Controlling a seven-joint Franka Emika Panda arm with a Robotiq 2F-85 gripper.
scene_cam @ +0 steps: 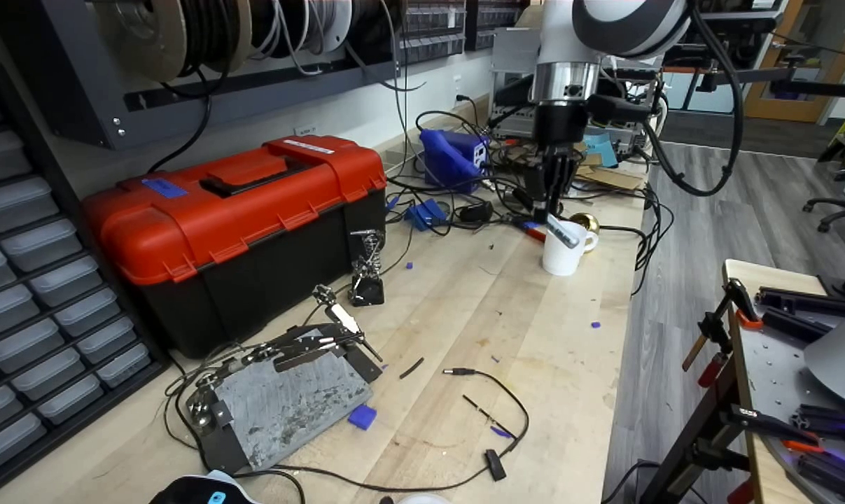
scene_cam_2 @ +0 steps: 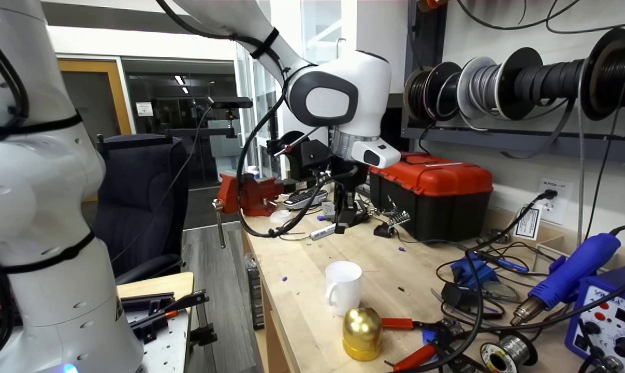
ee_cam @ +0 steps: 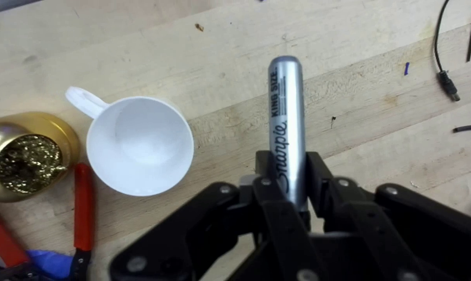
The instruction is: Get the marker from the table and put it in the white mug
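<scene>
Gripper (ee_cam: 288, 171), closed on one silver marker (ee_cam: 288, 109), "KING SIZE" lettering legible in the wrist view only; held above the table (ee_cam: 227, 70). White mug (ee_cam: 139, 146), standing there, to one side. Red vise (scene_cam_2: 260, 194), in an exterior view alone.

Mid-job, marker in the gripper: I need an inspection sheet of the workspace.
Surface: light-wood table, small purple scraps on it.
Job's things: marker held, not yet in the white mug; mug upright, nothing seen inside.
Clutter: gold container and red-handled tool near the mug.
Gripper: closed on the marker.
Cables: barrel-plug cable on the table; black cables near the blue tool.
Surroundings: red toolbox, red vise, wire spools.
</scene>
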